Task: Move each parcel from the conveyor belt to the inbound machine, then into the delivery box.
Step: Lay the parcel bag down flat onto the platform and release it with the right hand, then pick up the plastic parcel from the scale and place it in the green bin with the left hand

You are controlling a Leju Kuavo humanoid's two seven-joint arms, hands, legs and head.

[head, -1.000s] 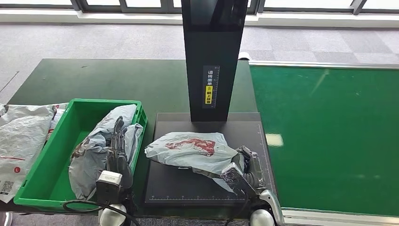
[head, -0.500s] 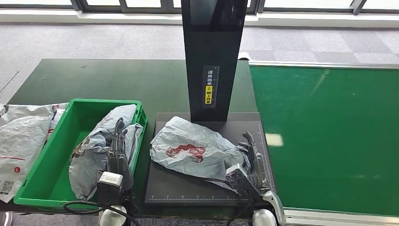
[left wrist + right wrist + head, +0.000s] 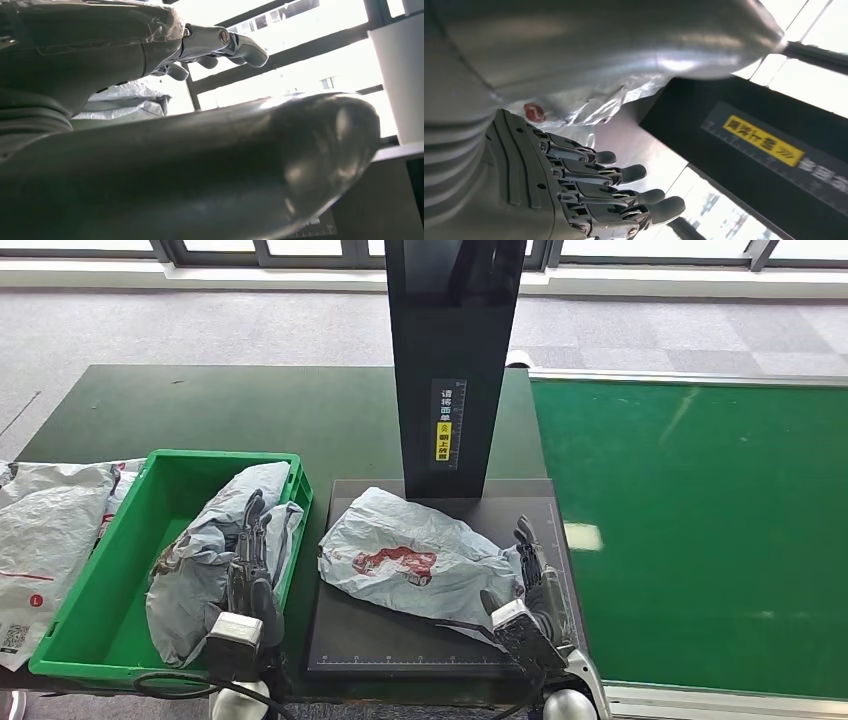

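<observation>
Right hand (image 3: 532,570) sits at the 3 o'clock edge of the grey parcel (image 3: 410,555), fingers spread, holding nothing — parcel lies free on the inbound machine's black plate (image 3: 400,640), under the scanner column (image 3: 452,360). Left hand (image 3: 250,550) hovers at the green delivery box (image 3: 90,590) rim, 9 o'clock of the plate, fingers apart and empty, over another parcel (image 3: 215,550) inside. I'd say scan step is on; next I need a fresh grip, then lift toward 9 o'clock into the box.
</observation>
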